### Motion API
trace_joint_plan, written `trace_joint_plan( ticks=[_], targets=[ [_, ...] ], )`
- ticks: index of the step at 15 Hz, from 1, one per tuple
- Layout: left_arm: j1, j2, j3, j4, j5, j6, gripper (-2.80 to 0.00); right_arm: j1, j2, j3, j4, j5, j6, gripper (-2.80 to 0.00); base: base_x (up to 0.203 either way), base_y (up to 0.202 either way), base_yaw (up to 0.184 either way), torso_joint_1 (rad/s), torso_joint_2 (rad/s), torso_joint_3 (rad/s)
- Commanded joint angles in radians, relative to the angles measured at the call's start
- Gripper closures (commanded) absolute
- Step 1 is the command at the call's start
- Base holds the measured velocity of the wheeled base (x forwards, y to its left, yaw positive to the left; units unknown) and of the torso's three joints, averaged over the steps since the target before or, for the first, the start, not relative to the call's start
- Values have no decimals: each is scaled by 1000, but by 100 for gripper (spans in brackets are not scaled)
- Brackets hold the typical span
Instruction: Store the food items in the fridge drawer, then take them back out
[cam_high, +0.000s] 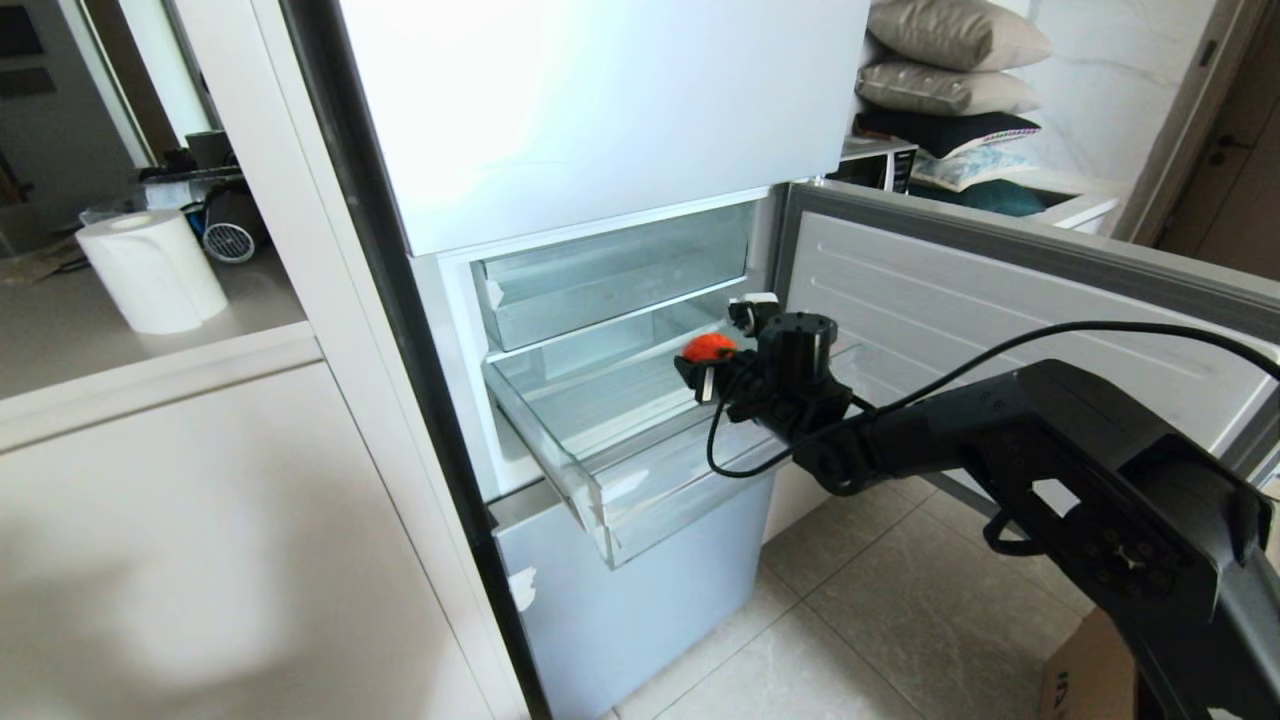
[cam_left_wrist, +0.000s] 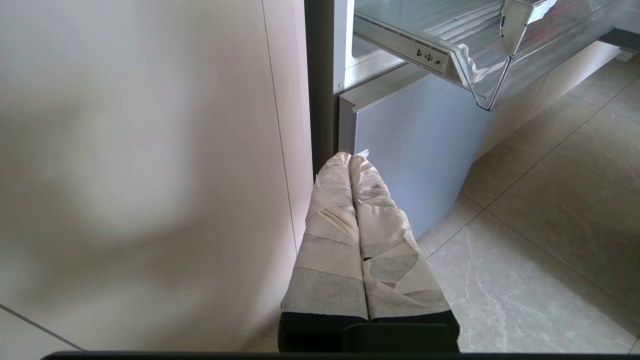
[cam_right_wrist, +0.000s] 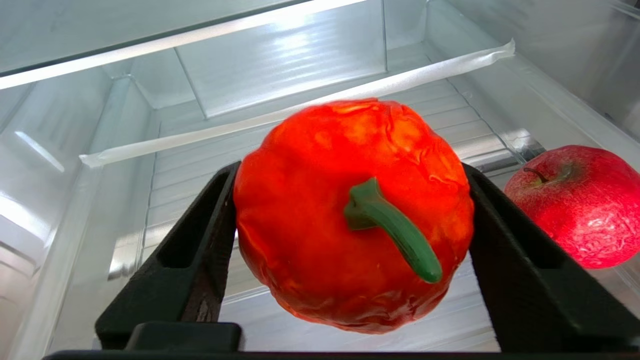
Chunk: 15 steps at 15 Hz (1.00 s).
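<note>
The right gripper (cam_right_wrist: 350, 225), reaching over the pulled-out clear fridge drawer (cam_high: 600, 480), has its jaws grasping an orange-red fruit (cam_right_wrist: 350, 215) with a green stem, held above the drawer's ribbed floor. A glossy red apple (cam_right_wrist: 575, 205) lies on that floor inside the drawer, just beside the held fruit and apart from the jaws. The left gripper (cam_left_wrist: 357, 240) hangs low beside the white cabinet panel (cam_left_wrist: 150, 175) and below the drawer's front corner, its tape-wrapped jaws pressed together on nothing; a paper towel roll (cam_high: 150, 270) stands on the counter (cam_high: 120, 340).
</note>
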Motion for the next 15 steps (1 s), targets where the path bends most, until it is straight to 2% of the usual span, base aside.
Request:
trace_joint_plan(
  ticks=[1,5,8,9,13,15],
  targets=[
    [0,0,-1,0,0,0,0,1,16,-6,0,-2,2,-280,0,0,0,0,0,0],
    [0,1,0,0,0,0,0,1,-9,-5,2,-16,2,-280,0,0,0,0,0,0],
    [0,1,-1,0,0,0,0,3,-119,41,3,-40,2,-280,0,0,0,0,0,0],
    [0,0,-1,0,0,0,0,8,-178,84,5,-44,2,0,0,0,0,0,0,0],
    [0,0,0,0,0,0,0,51,-474,338,35,-48,-2,0,0,0,0,0,0,0],
    [0,1,0,0,0,0,0,68,-668,527,41,-49,-28,0,0,0,0,0,0,0]
  ],
)
